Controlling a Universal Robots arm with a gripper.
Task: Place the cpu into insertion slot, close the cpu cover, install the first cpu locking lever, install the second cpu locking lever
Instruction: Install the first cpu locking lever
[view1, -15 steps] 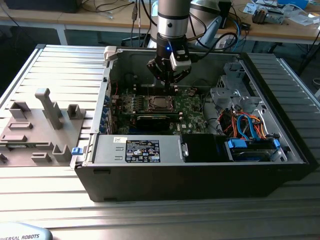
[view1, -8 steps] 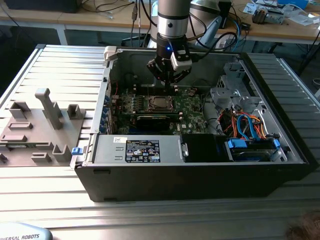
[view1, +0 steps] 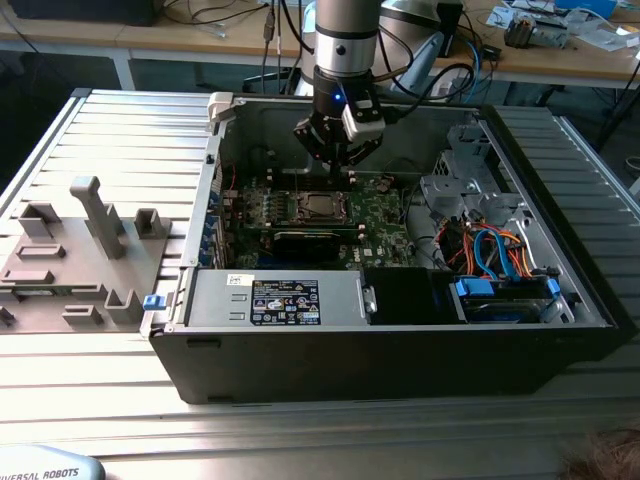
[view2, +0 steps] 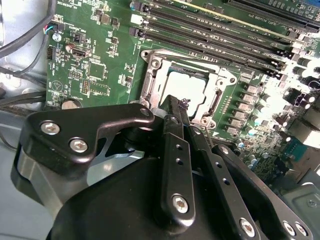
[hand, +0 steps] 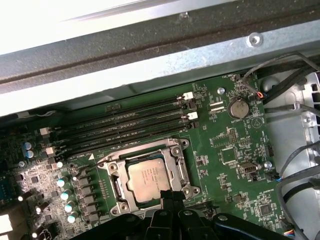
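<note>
One black two-finger gripper is found hanging low over the green motherboard inside the open dark computer case. In both wrist views its jaws are seen drawn together, with nothing visibly held between them.

The cpu, a small flat square chip with a silver-grey metal top, is found already seated in the insertion slot, the small dark square socket with a silver rim. It lies just ahead of and below the jaw tips. The cpu cover, a thin silver metal frame plate with a square window, appears laid down around the chip, the chip's top showing through the window. The jaw tips stand at the near edge of this frame; whether they touch it cannot be told. The state of the locking levers cannot be made out with certainty.

Handling is judged as follows. The chip is light, rigid and smooth-topped, and is to be regarded as fragile on its underside; it would be held by opposite edges only. The cover is thin, stiff and hinged, and is best pressed on its frame border, never through the window.
</note>
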